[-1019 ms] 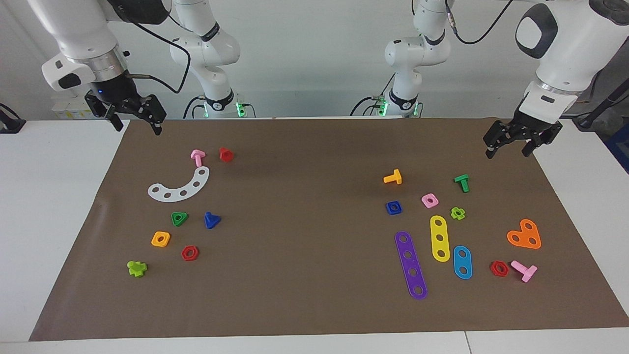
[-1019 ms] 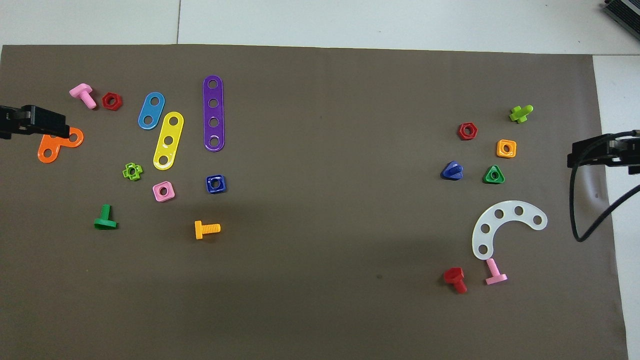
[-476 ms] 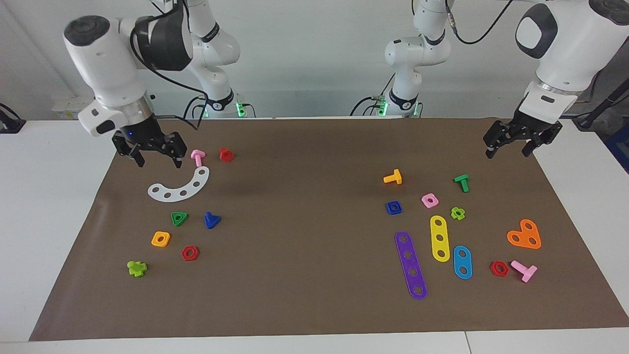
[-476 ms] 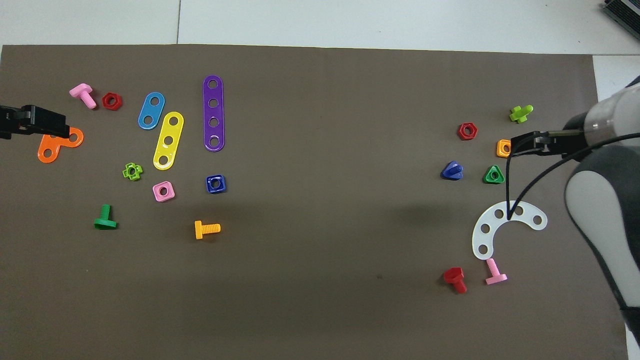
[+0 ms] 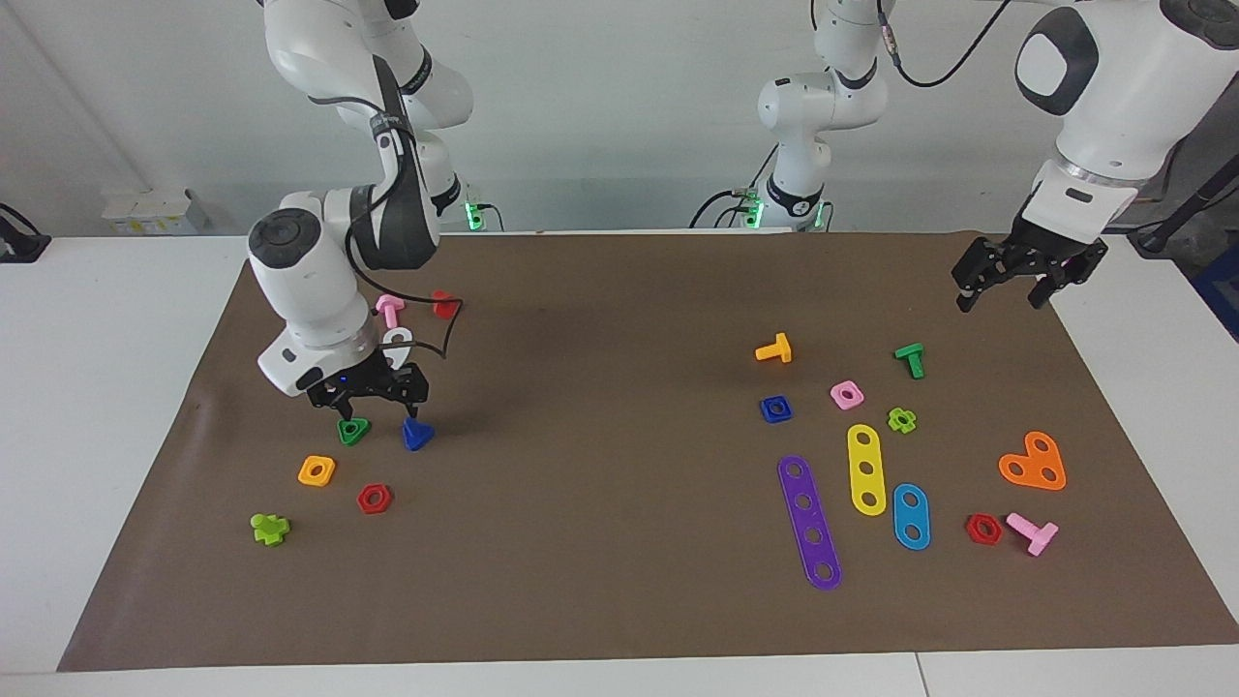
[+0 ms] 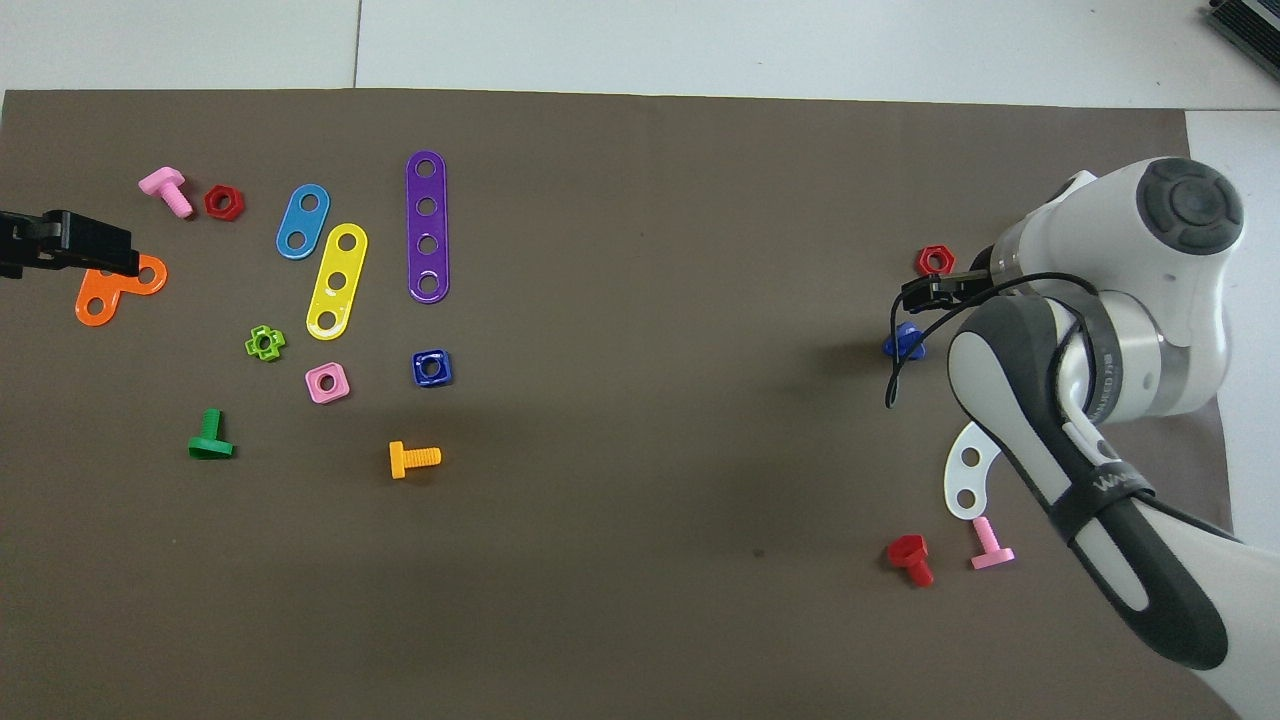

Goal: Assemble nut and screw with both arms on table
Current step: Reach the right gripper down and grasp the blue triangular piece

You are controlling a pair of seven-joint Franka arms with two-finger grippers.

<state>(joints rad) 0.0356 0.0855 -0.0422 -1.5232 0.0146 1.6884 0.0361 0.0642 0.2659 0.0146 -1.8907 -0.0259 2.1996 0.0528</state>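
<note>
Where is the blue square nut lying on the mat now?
The nut lies toward the left arm's end of the table, beside the pink square nut, with the orange screw nearer to the robots.

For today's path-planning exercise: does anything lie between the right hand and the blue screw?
Nothing visible does. The open right hand hangs just above the blue screw, with the green triangular nut lying beside the screw, not across the way down.
</note>
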